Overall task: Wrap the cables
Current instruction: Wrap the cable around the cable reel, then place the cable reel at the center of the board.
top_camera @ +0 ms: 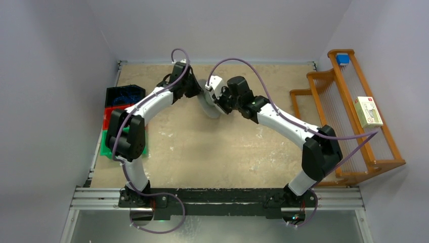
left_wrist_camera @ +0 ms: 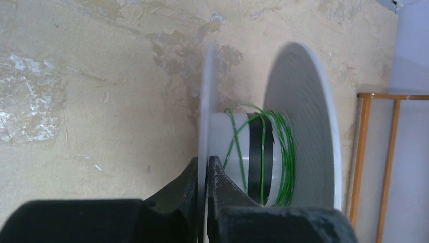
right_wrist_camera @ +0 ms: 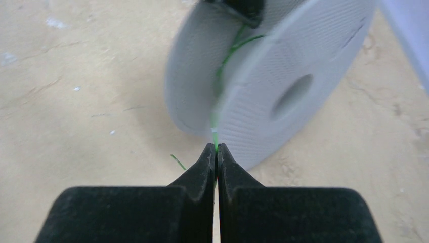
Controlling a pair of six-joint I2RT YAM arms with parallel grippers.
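Green thin wire [left_wrist_camera: 290,152] sits part-wound on a pale grey round spool [right_wrist_camera: 283,76]. The left gripper [left_wrist_camera: 203,167] clamps its flange and the right gripper [right_wrist_camera: 216,152] pinches the wire tight. This looks like mid-winding, so the next move calls for another taut loop.

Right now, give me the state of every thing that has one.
Spool: on edge, a few turns wound on its hub.
Wire: partly wound, free part pinched.
Left gripper: fingers shut on the spool's flange.
Right gripper: fingers shut on the wire.
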